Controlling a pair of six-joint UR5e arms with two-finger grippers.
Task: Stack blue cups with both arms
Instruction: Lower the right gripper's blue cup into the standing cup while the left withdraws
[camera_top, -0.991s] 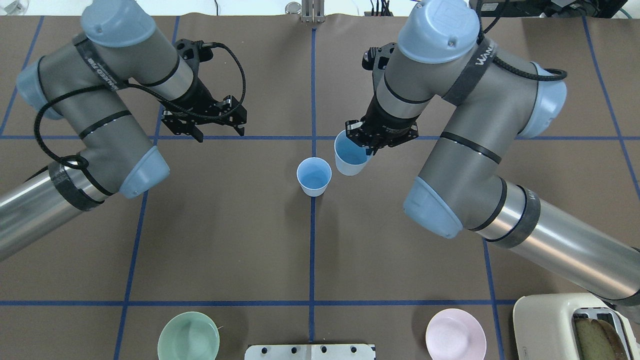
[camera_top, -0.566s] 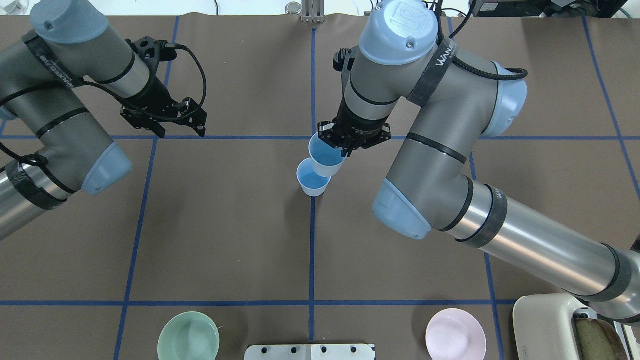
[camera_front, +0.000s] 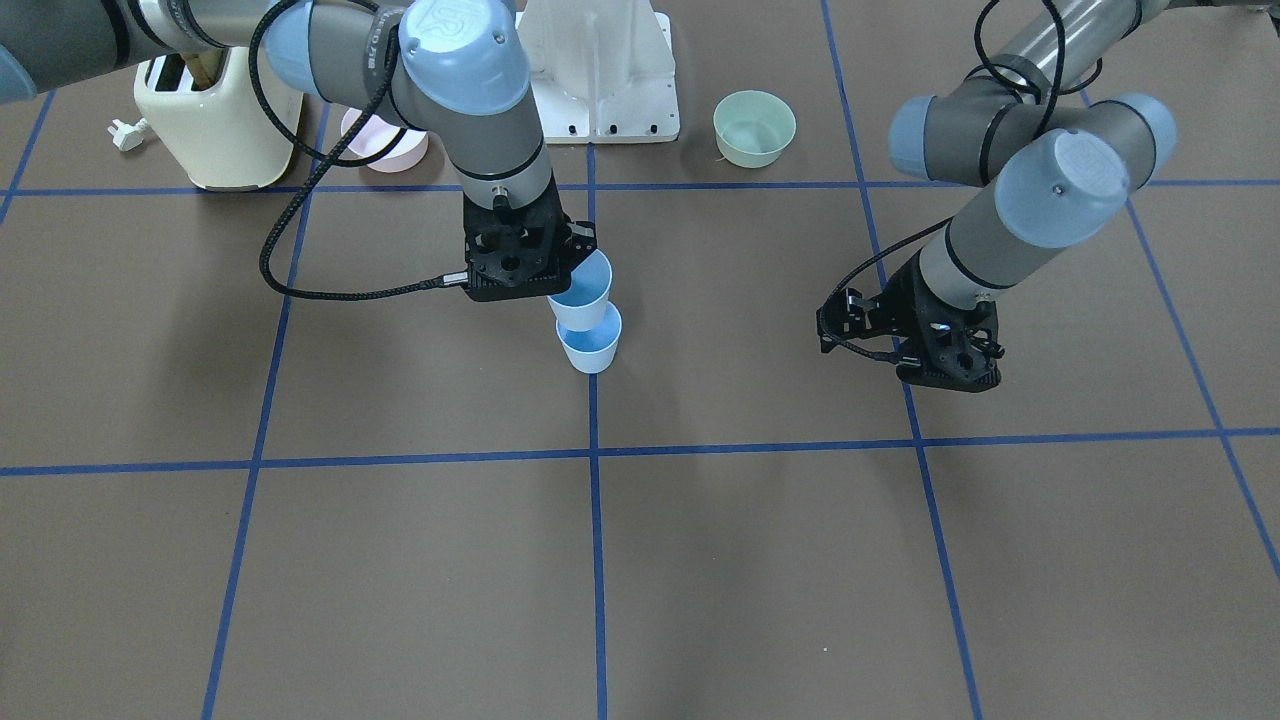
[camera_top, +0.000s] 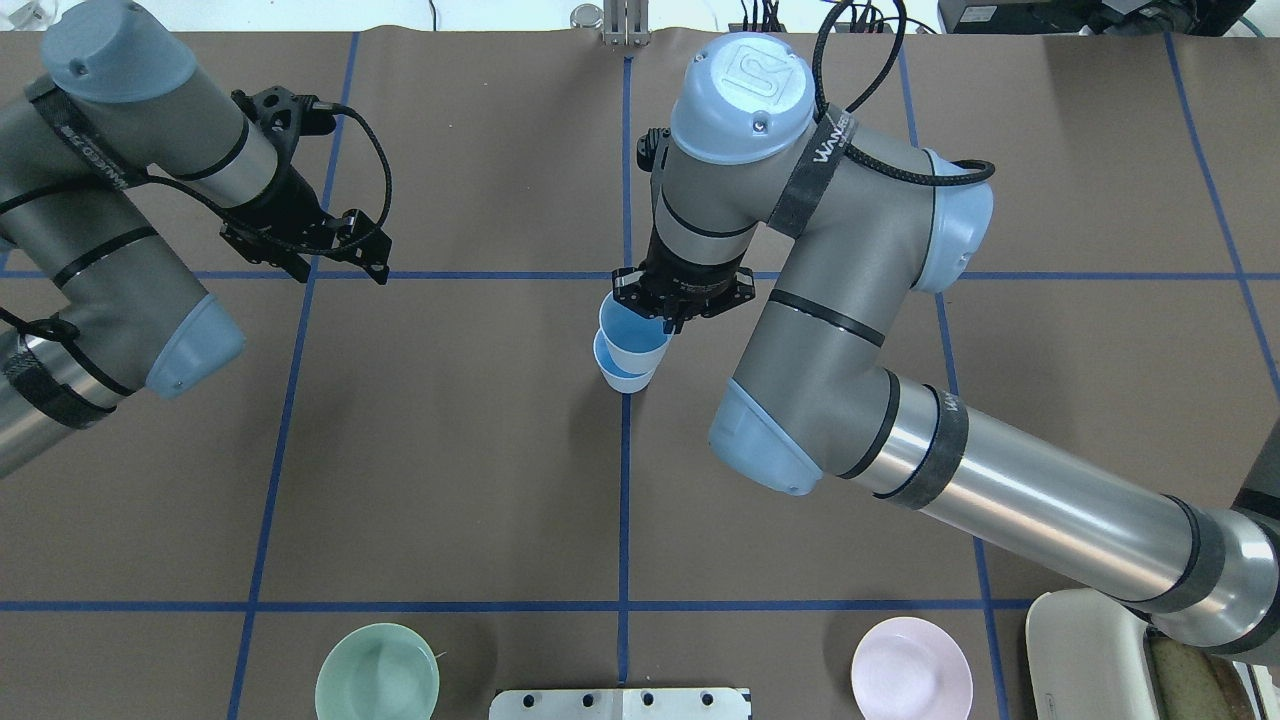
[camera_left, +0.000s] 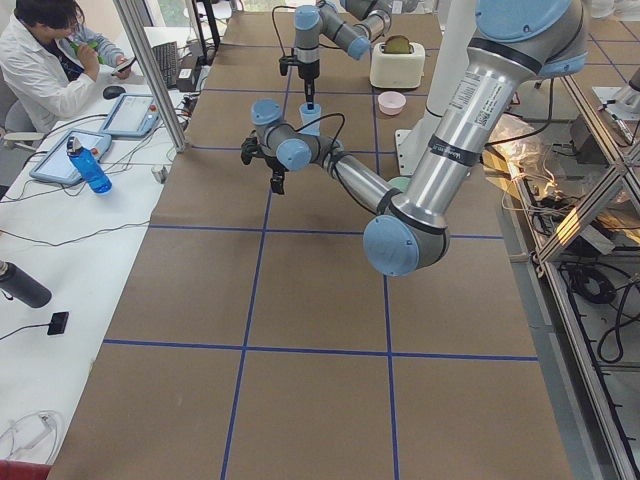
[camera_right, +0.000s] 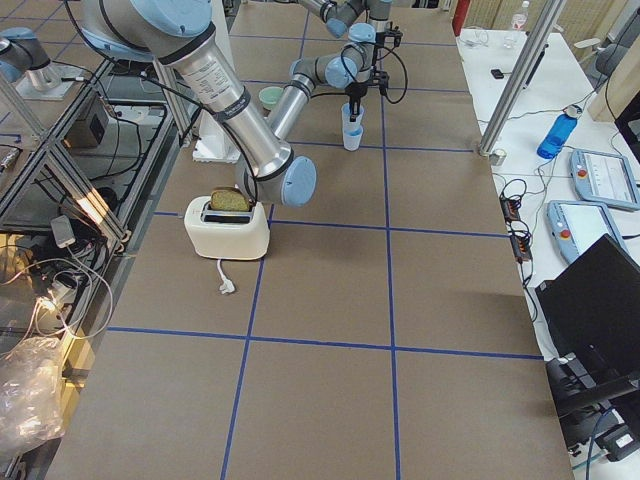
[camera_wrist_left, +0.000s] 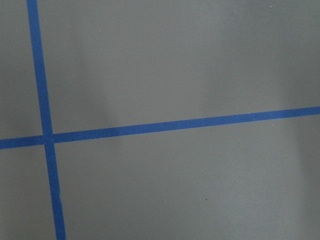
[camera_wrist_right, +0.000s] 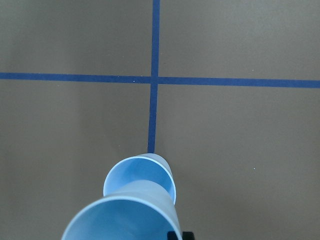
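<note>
right now the right hand (camera_top: 668, 318) is clamped on 1 blue cup (camera_top: 632, 338) by its rim, just over the other cup (camera_top: 620, 380) standing on the worktop (camera_top: 450, 450). i'd centre the mouths, then lower straight. the left hand (camera_top: 340, 270), fingers apart, holds nothing.

The right arm (camera_top: 800, 250) has swung in toward the blue centre tape line (camera_top: 624, 480), carrying the held blue cup (camera_top: 630, 332) in the right gripper (camera_top: 668, 310). A second ago that cup hung beside the standing blue cup (camera_top: 624, 381), clear of it. Then it overlapped the far rim, and now in the overhead view it covers nearly all of it, with only a near sliver showing. The left arm (camera_top: 130, 130) has drawn back toward that view's left edge, so the left gripper (camera_top: 340, 268) is now well apart from both cups.
</note>
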